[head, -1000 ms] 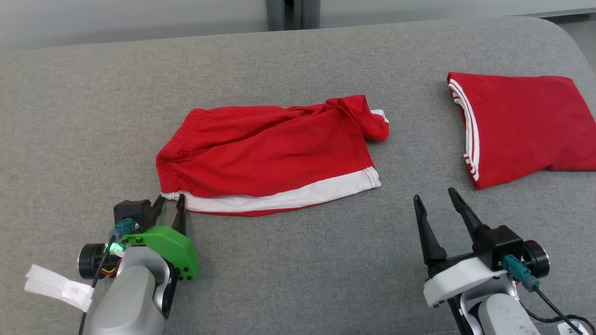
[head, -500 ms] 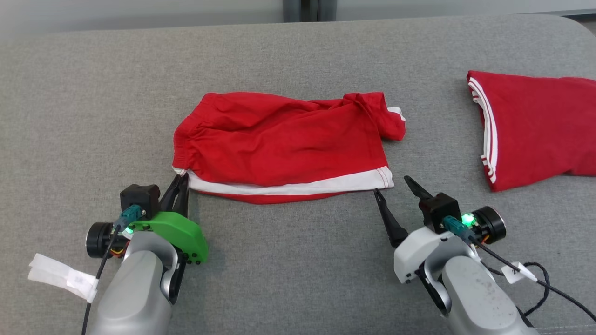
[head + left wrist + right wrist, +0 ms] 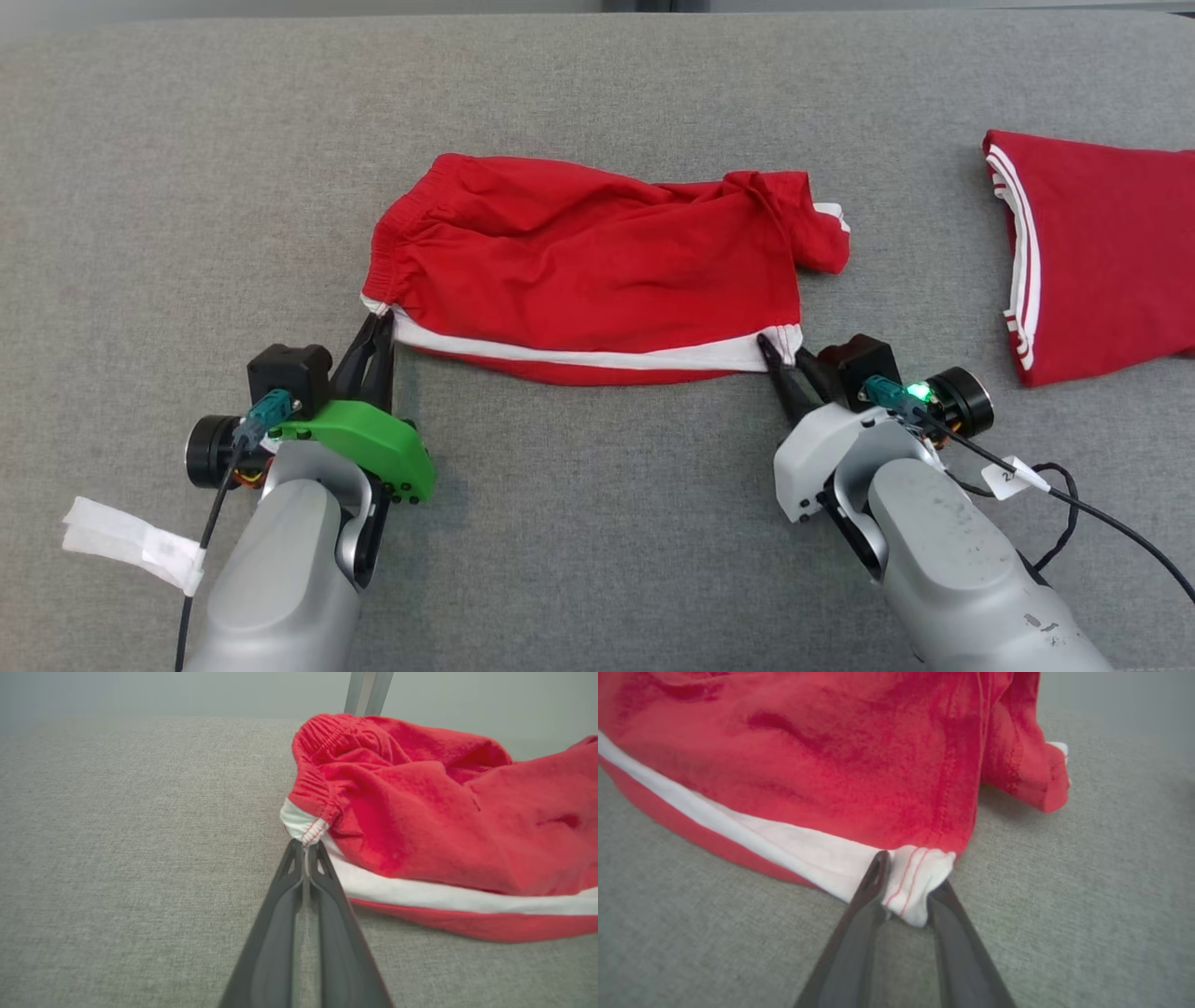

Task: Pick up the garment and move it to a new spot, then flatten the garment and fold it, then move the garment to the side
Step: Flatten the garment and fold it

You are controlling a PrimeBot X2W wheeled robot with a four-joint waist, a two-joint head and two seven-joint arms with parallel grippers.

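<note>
Our left claw (image 3: 381, 325) is pinched fully closed on the white waistband corner of the red shorts (image 3: 597, 271), which spread ahead and to its right across the grey cushion (image 3: 597, 523). Our right claw (image 3: 782, 350) squeezes the white hem corner, bunched between its 2 fingers. A folded red garment (image 3: 1102, 252) lies well to its right.

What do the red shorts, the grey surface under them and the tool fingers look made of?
Red shorts: soft matte knit, likely cotton or polyester jersey; it wrinkles, with gathered elastic waistband and stitched white trim.
Grey surface: coarse woven upholstery fabric, matte; weave grain shows in the wrist views.
Left tool fingers: dark, smooth, slightly glossy, probably moulded plastic; could be coated metal.
</note>
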